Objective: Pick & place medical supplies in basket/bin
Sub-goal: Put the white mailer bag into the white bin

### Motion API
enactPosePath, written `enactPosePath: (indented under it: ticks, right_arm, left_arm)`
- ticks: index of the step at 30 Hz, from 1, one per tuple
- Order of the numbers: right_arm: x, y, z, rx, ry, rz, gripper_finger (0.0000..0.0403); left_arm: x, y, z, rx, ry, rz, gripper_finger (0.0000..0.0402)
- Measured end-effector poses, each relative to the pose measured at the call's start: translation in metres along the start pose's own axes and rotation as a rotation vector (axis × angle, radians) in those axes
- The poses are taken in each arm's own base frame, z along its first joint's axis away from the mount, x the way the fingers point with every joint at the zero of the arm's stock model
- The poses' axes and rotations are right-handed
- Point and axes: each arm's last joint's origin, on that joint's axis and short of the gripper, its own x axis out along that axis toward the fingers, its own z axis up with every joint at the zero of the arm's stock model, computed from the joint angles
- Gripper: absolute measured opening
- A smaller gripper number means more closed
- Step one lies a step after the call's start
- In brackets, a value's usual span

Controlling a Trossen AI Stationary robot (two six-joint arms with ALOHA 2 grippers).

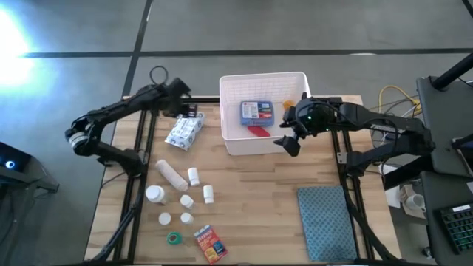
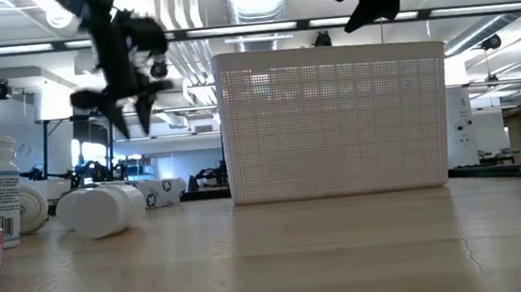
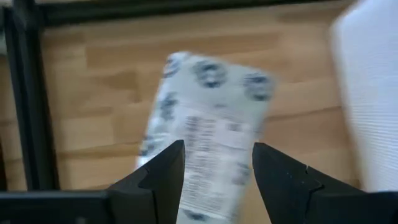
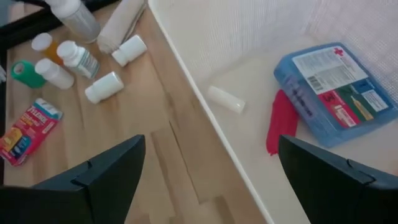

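The white basket (image 1: 229, 140) stands at the table's far middle. In it lie a blue first-aid box (image 4: 333, 93), a red tube (image 4: 281, 121) and a small white bottle (image 4: 226, 99). My right gripper (image 1: 287, 142) hangs open and empty above the basket's near right wall. A white-blue wipes packet (image 3: 208, 118) lies flat on the table left of the basket. My left gripper (image 3: 217, 149) is partly open above it, fingers pointing steeply down on either side of its view, well clear of the table in the low view (image 2: 129, 105).
Near left on the table lie a gauze roll (image 1: 168, 174), several white bottles (image 1: 155, 194), a green tape roll (image 1: 174, 238) and an orange-red box (image 1: 210, 244). A teal-grey mat (image 1: 325, 222) covers the near right. Black frame bars (image 1: 140, 148) run along the left edge.
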Motion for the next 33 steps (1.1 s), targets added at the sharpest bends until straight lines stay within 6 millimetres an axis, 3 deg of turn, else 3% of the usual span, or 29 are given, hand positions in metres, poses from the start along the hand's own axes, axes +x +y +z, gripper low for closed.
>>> enactPosePath:
  ticks: [6, 9, 12, 18, 27, 33]
  right_arm:
    - [-0.001, -0.004, 0.006, 0.037, -0.017, -0.010, 0.0352]
    - [-0.001, -0.007, 0.008, 0.065, -0.023, -0.020, 0.0352]
    - [-0.001, -0.011, 0.009, 0.082, -0.028, -0.033, 0.0352]
    - [-0.002, -0.017, 0.011, 0.123, -0.033, -0.035, 0.0352]
    - [-0.002, -0.017, 0.011, 0.156, -0.027, -0.002, 0.0352]
    - [-0.002, -0.017, 0.011, 0.161, -0.026, -0.001, 0.0352]
  left_arm:
    - [0.035, 0.054, 0.000, -0.138, 0.067, -0.129, 0.0169]
    - [0.050, 0.064, -0.003, -0.174, 0.057, -0.219, 0.0169]
    - [0.064, 0.071, -0.013, -0.188, 0.065, -0.188, 0.0169]
    - [0.080, 0.081, -0.030, -0.199, 0.081, -0.104, 0.0169]
    - [0.079, 0.080, -0.029, -0.207, 0.075, -0.130, 0.0169]
    - [0.086, 0.073, -0.043, -0.262, 0.137, -0.191, 0.0169]
